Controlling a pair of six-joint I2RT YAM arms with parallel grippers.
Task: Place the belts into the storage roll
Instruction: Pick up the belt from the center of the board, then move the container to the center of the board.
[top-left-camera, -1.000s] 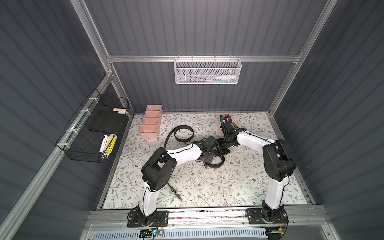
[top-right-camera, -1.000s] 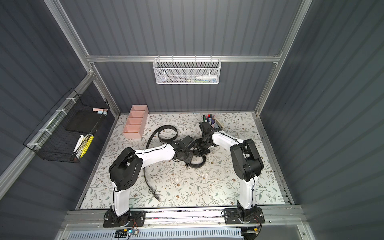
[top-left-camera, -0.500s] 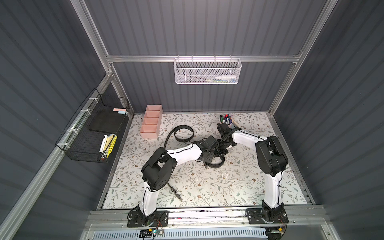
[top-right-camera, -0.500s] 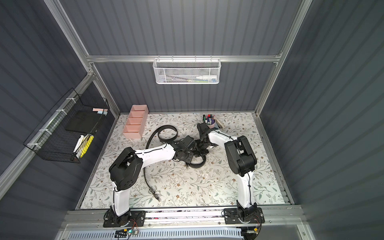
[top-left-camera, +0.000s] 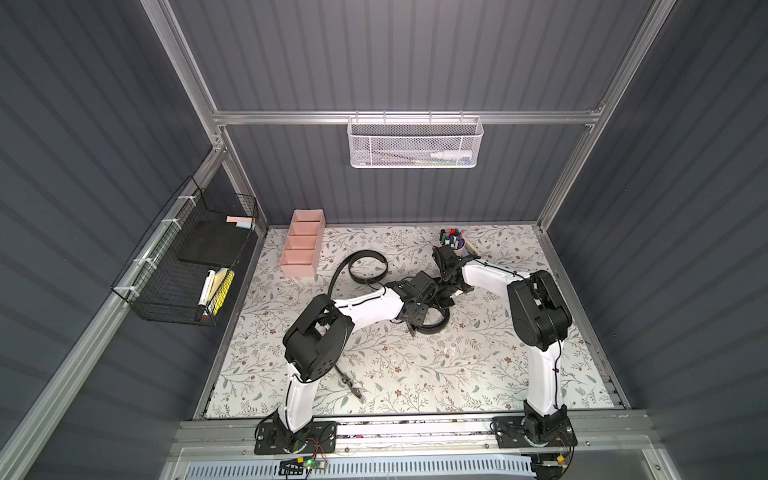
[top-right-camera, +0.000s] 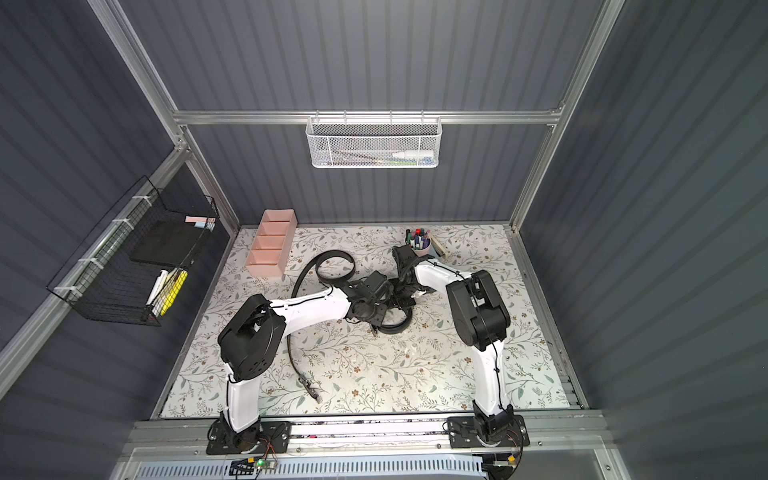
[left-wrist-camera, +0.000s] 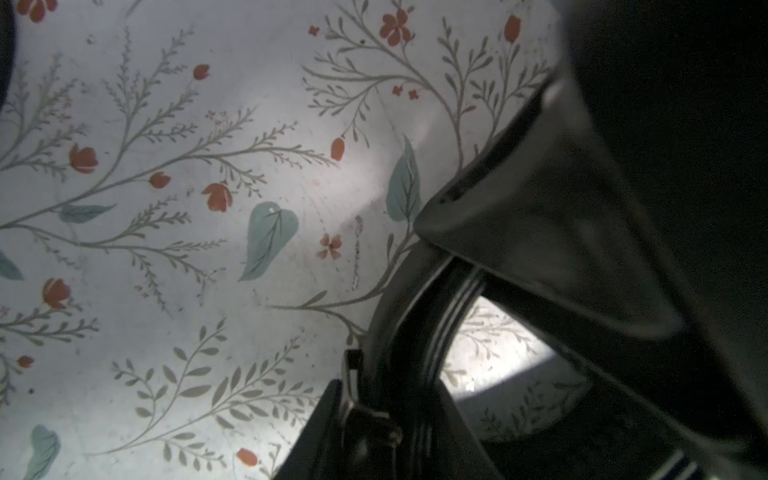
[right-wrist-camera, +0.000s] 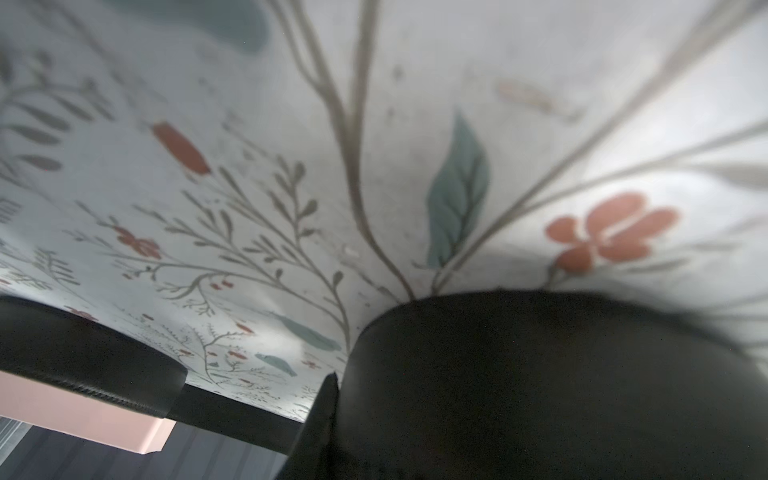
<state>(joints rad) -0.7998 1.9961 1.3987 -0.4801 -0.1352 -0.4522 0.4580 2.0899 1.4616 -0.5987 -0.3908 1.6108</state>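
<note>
Both grippers are seen close together near the middle of the floral mat (top-left-camera: 457, 374). The left gripper (top-left-camera: 417, 312) and the right gripper (top-left-camera: 445, 293) are lowered onto the same coiled belt (top-left-camera: 436, 329). This belt lies flat on the mat directly beneath them, and part of its ring shows on their front side.

The jaws of the left gripper are partly apart, but whether those of the right gripper are apart, together or clamped on the belt cannot be told. In both top views the fingertips are hidden by the wrists, and in the wrist views dark shapes are shown against the floral mat. In the left wrist view the layered edge of the coiled belt (left-wrist-camera: 419, 345) is seen hard against a dark finger (left-wrist-camera: 540, 232), with a metal buckle (left-wrist-camera: 361, 415) beside it. In the right wrist view much of the frame is filled by a black mass that cannot be identified.

A second belt (top-left-camera: 368, 280) is laid on the mat to the left gripper's outer side, toward the back wall. A loose loop is formed there, and from it the strap is run under the left forearm to a buckle end (top-left-camera: 352, 386) nearer the front rail.

The storage roll (top-left-camera: 301, 249) is placed beyond that loop, well apart from both grippers, at the back corner of the mat. Both belts lie on the mat outside it.

A cup of markers (top-left-camera: 455, 243) is stood just behind the right gripper's wrist.
</note>
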